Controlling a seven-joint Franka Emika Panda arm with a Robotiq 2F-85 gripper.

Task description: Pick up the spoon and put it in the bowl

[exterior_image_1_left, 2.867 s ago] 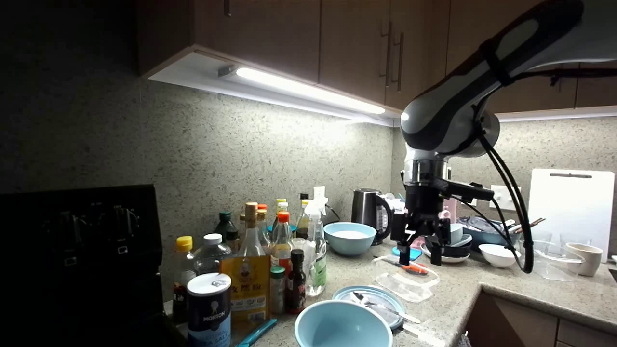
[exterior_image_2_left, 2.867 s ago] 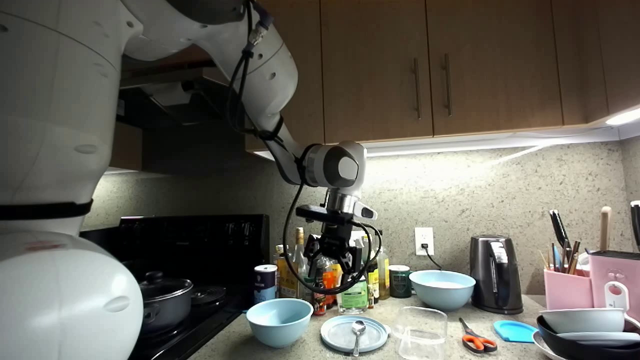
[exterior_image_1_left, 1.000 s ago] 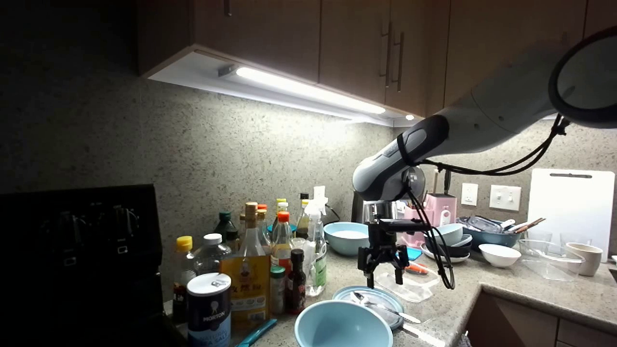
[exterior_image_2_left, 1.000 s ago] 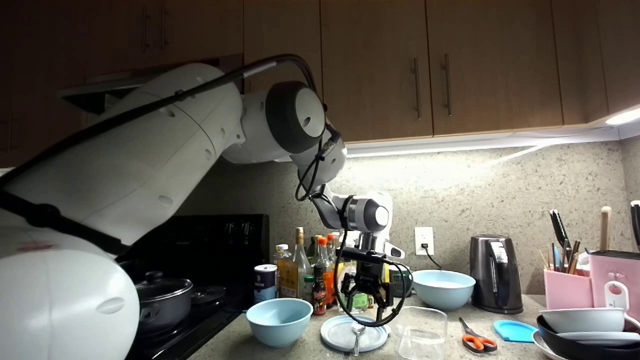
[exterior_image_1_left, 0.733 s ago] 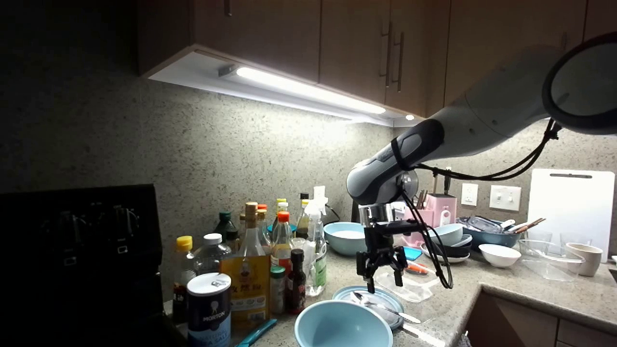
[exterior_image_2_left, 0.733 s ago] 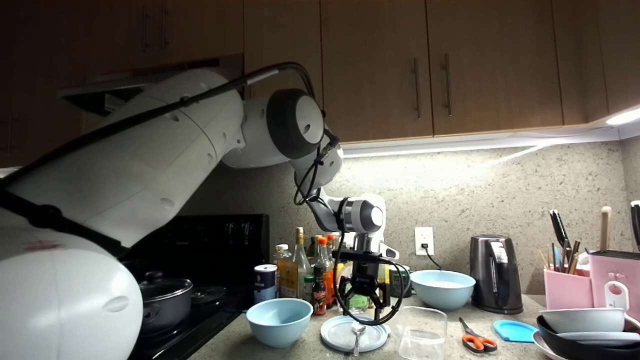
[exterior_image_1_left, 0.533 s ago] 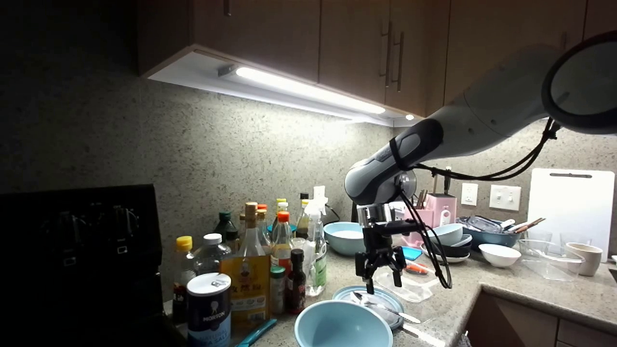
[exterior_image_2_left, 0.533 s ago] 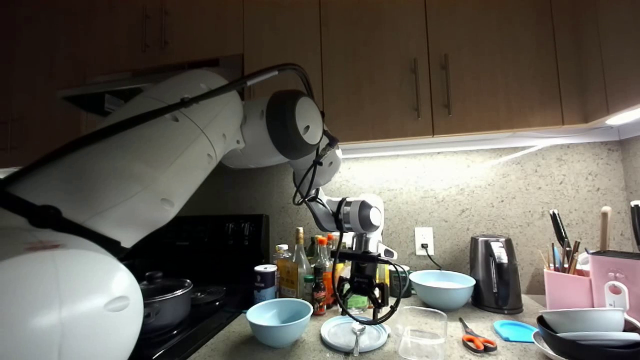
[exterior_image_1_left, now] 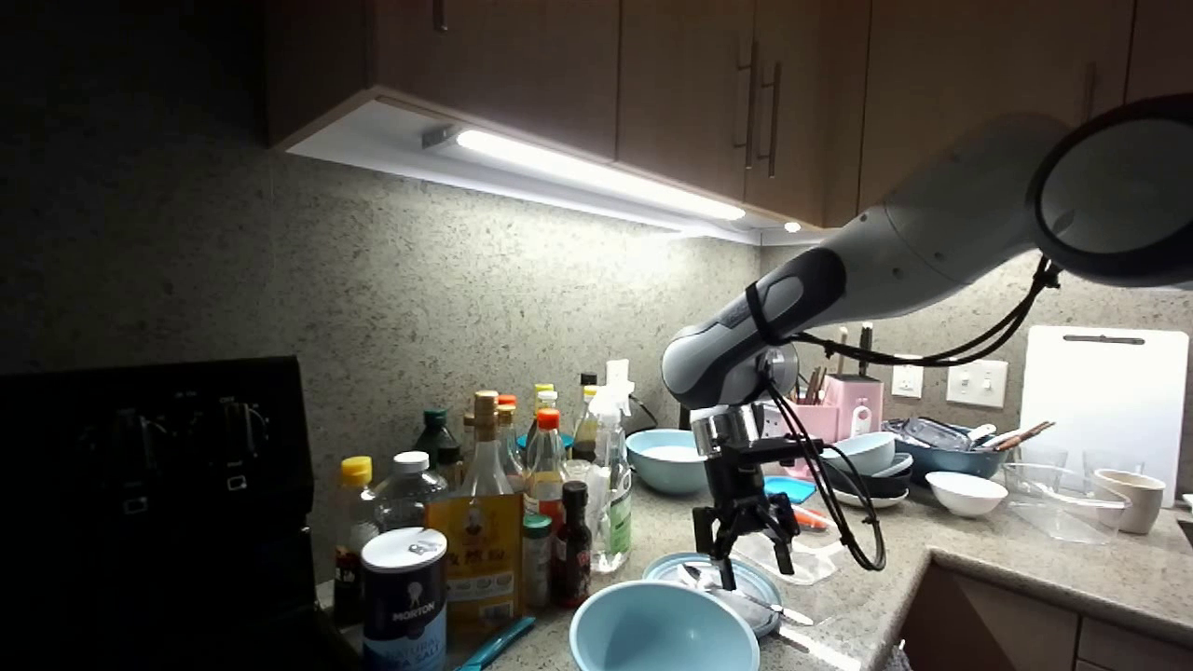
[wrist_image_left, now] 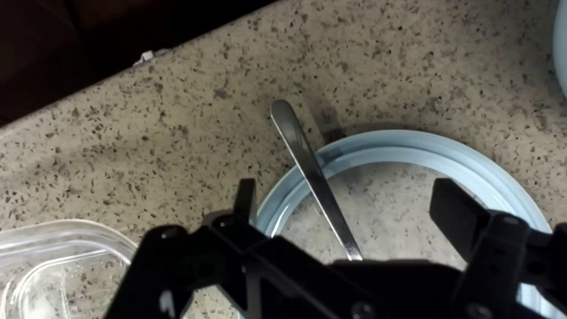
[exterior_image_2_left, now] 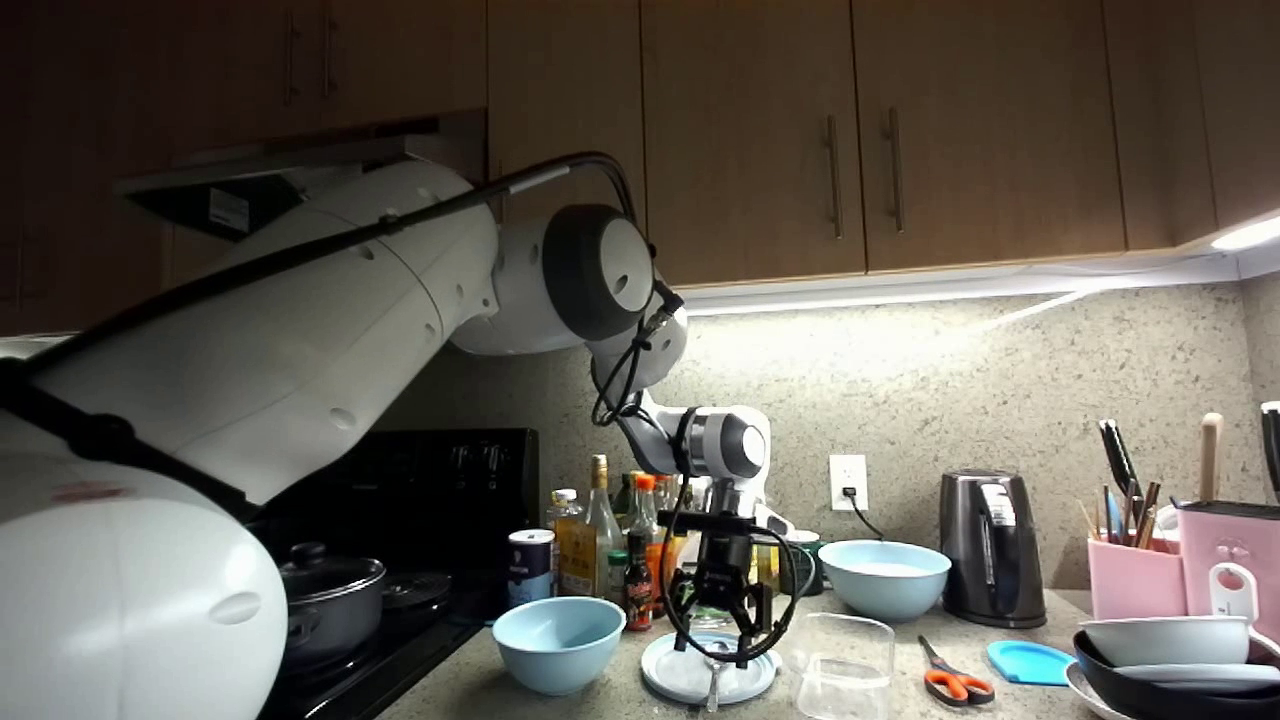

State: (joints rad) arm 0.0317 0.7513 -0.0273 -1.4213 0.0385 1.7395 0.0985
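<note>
The metal spoon lies on a round pale-blue lid (exterior_image_2_left: pixel 662 668); its handle (wrist_image_left: pixel 305 159) sticks out over the rim. The spoon also shows in both exterior views (exterior_image_1_left: pixel 790 615) (exterior_image_2_left: pixel 714 688). In the wrist view the spoon's bowl end is hidden behind the gripper body. My gripper (exterior_image_1_left: pixel 756 572) is open and empty, pointing down low over the lid, also seen in an exterior view (exterior_image_2_left: pixel 712 650). In the wrist view the gripper (wrist_image_left: pixel 346 197) has its fingers apart on either side of the handle. The pale aqua bowl (exterior_image_1_left: pixel 664 629) stands beside the lid, also in an exterior view (exterior_image_2_left: pixel 559 648).
A clear plastic container (exterior_image_2_left: pixel 845 675) stands beside the lid. Bottles and a salt can (exterior_image_1_left: pixel 404 596) line the wall side. A second aqua bowl (exterior_image_2_left: pixel 886 580), kettle (exterior_image_2_left: pixel 992 550) and scissors (exterior_image_2_left: pixel 957 685) are farther along. The counter edge (wrist_image_left: pixel 133 71) shows in the wrist view.
My gripper has come down from higher up to low over the lid and spoon, tilting slightly in the last half second. The spoon and bowl have not moved.
</note>
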